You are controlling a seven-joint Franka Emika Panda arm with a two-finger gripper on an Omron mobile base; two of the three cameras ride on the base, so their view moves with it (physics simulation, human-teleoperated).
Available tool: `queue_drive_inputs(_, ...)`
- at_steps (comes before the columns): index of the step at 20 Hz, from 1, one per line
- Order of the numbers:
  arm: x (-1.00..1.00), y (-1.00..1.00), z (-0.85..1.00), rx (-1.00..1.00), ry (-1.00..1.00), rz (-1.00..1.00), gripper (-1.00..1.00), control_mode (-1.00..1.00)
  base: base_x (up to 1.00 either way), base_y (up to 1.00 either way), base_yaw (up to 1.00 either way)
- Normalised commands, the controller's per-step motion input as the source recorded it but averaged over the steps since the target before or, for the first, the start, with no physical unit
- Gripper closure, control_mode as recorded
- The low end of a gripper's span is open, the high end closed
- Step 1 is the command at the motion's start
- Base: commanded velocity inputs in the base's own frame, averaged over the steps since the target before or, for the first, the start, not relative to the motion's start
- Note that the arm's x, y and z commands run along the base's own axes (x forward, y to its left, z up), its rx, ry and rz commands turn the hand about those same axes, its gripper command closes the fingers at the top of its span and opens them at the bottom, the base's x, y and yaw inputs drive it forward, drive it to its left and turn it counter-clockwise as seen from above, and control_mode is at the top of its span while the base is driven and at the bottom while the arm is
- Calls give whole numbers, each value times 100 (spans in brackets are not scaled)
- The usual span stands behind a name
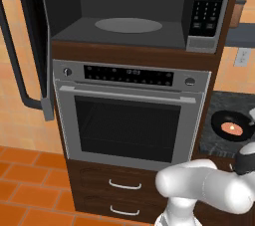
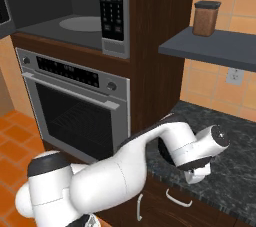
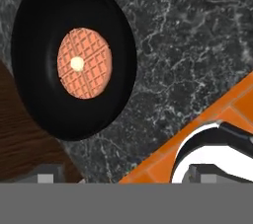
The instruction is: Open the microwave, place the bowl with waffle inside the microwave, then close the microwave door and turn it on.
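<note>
Overhead, my end effector (image 3: 116, 176) hovers wide open and empty above the black bowl (image 3: 74, 55) holding the waffle (image 3: 84, 62) on the marble desk (image 3: 197, 45), lining up a grasp; microwave door (image 1: 35, 36) stands open, ready.

Glossy white arm (image 2: 115, 171) of fat, rounded, tube-like links, smooth and free of visible cables or screws. Dark grey band capping the bulbous link (image 2: 47, 167) low and in front of the oven (image 2: 75, 106). Another dark ring wrapped round the link (image 2: 182, 158) to the right of the oven, ending in a round white cap with a tiny dark dot. Dark joint cap (image 1: 246, 163) right of the oven's lower corner. Gripper (image 3: 121, 178) tipped with small, squared grey fingertips (image 3: 47, 177).
</note>
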Motion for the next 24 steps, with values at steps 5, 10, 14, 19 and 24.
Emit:
queue_drive_inputs(5,29,-9,-32,0,0,0,-100,-100,0,0,0)
queue_drive_inputs(10,20,-18,-35,0,0,0,-100,-100,0,0,0)
queue_drive_inputs(14,22,-20,-32,0,0,0,-100,-100,0,0,0)
queue_drive_inputs(19,26,-35,-25,2,0,0,-100,-100,0,0,0)
queue_drive_inputs(24,28,-25,-23,2,0,0,-100,-100,0,0,0)
